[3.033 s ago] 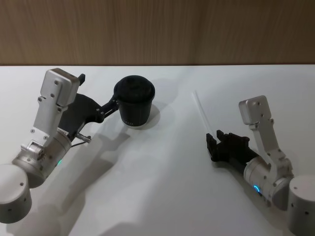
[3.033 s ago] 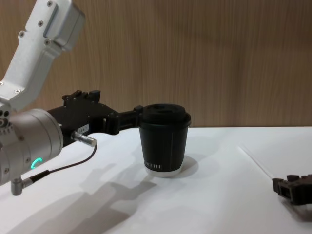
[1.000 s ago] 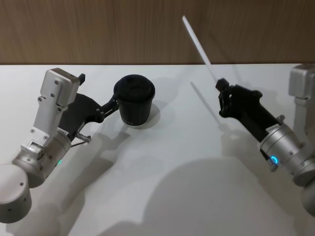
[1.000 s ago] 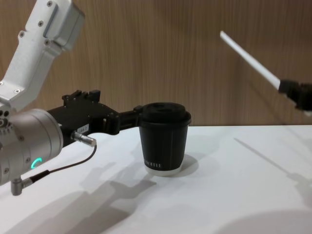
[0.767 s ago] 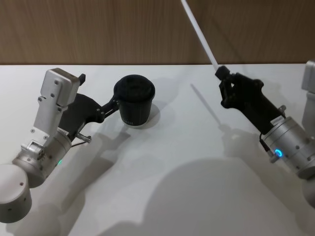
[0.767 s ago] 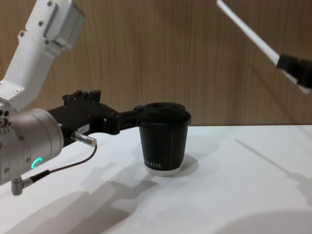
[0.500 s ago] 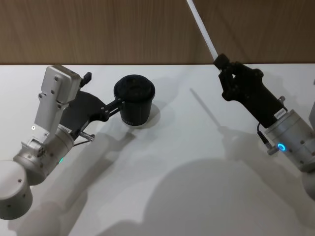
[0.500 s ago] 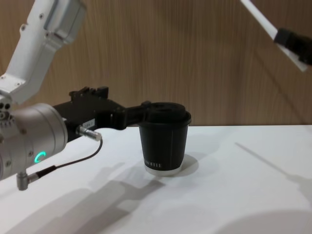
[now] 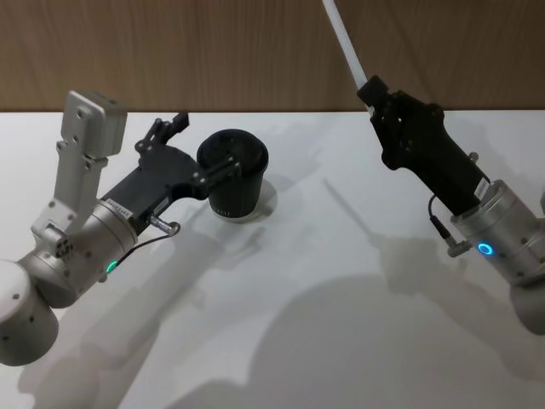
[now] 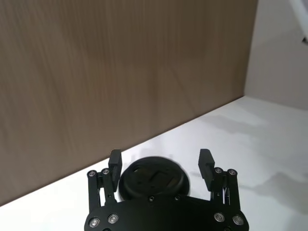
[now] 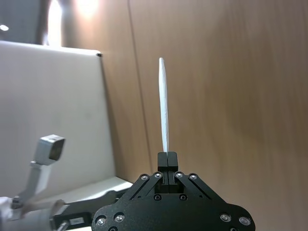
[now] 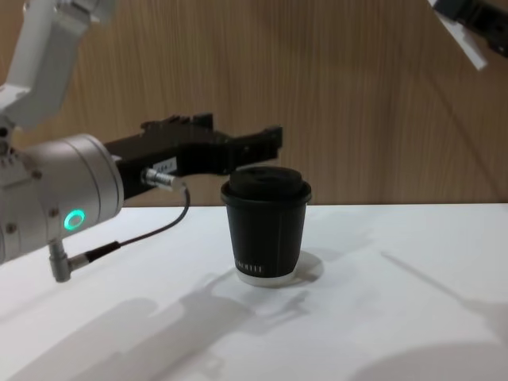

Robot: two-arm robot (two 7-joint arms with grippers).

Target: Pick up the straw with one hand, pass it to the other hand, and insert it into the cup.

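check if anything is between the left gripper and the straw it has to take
Nothing visible does. The right gripper holds the straw up in the air in shut fingers, and only open air lies between it and the open left gripper. The cup stands lower, beneath the left gripper's fingers.

A white, shadowed desk (image 9: 281, 341) lies below the left gripper (image 9: 213, 141) and right gripper (image 9: 373, 87); a brown wooden wall (image 9: 170, 51) stands beyond them.

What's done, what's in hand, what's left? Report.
Done: the straw is off the table, clamped in the right gripper and held high. In hand: the left gripper, jaws open, hovers just above the cup. Left: the handover and the insertion.
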